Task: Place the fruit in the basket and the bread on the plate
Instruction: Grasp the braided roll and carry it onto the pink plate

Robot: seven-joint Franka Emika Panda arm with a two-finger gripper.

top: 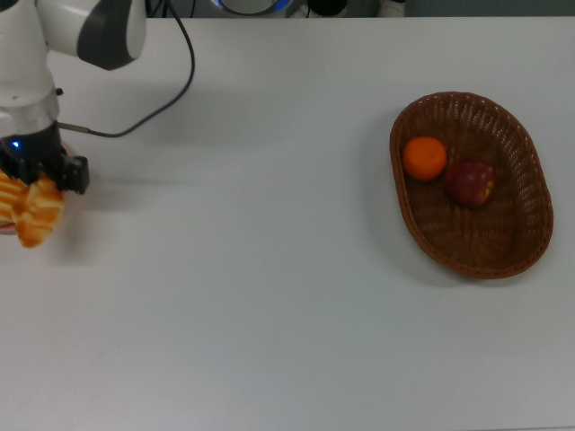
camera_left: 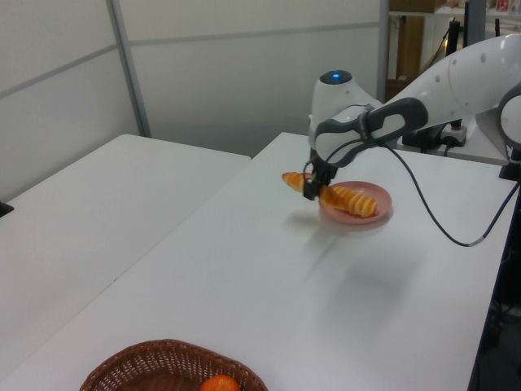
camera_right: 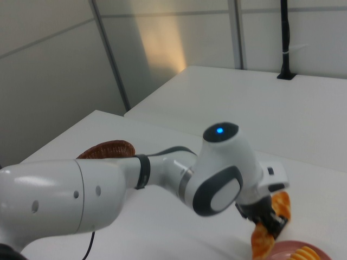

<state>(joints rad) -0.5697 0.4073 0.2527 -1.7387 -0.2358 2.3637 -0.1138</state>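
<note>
My gripper (top: 41, 182) is shut on the braided croissant-like bread (top: 36, 215) and holds it in the air at the top view's far left edge. In the left view the croissant (camera_left: 295, 180) hangs just above the left rim of the pink plate (camera_left: 376, 220). The striped roll (camera_left: 355, 199) lies on that plate. In the right view the gripper (camera_right: 269, 221) holds the croissant (camera_right: 261, 241) beside the plate's edge. The orange (top: 424, 157) and the dark red apple (top: 470, 182) lie in the brown wicker basket (top: 503, 247) at the top view's right.
A black cable (top: 171, 85) trails from the arm across the white table's back left in the top view. The arm's white body (camera_right: 162, 179) spans much of the right view. A second white table (camera_left: 89, 187) stands alongside.
</note>
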